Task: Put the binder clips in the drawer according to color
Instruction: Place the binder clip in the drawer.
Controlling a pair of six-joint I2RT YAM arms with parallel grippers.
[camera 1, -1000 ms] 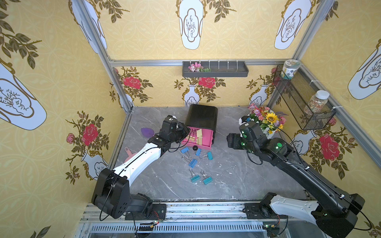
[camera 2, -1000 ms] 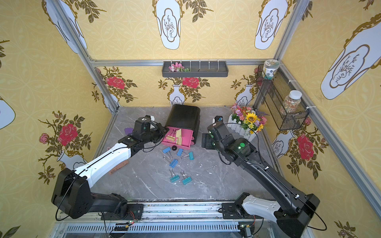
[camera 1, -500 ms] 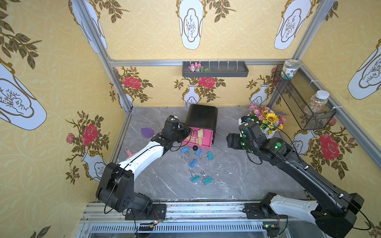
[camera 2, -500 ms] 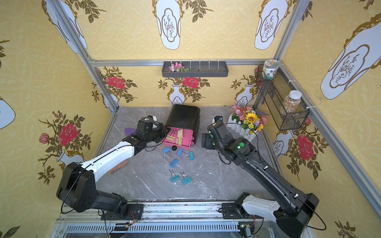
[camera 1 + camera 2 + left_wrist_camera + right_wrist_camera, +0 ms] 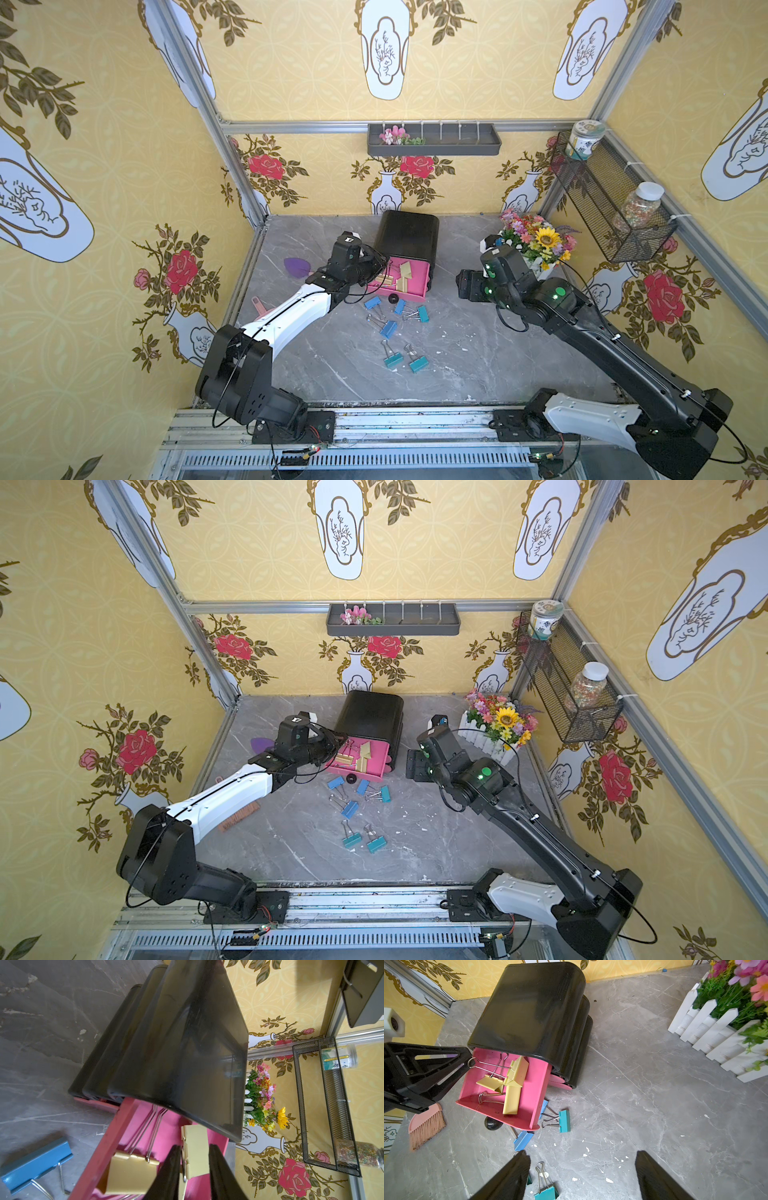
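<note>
Sorting scene, read from the lower edge of the frame upward. Nearest, at lower centre, two teal binder clips (image 5: 392, 360) lie side by side on the grey marble tabletop (image 5: 478, 365), wire handles pointing up-frame. Above them sits a loose cluster of three blue binder clips (image 5: 389, 329) and a third teal clip (image 5: 423, 313), all just below the front of the open pink drawer (image 5: 419, 269). That drawer, the top one of the black cabinet (image 5: 409, 232), holds three yellow binder clips (image 5: 512, 1084) in a heap; the two drawers under it appear closed. The left gripper (image 5: 384, 266) hangs at the drawer's left corner, its fingers (image 5: 218, 1167) parted by a modest gap and pinching nothing; a yellow clip's wire loop lies just beside their tips. The right gripper (image 5: 462, 284), right of the cabinet, has its fingers spread wide and empty above the tabletop. Key relation: the leftmost blue clip (image 5: 372, 302) lies directly down-frame of the left fingers, body slanting, handles trailing to the lower right. The left arm is judged nearer to it, the right arm nearer to the third teal clip.
</note>
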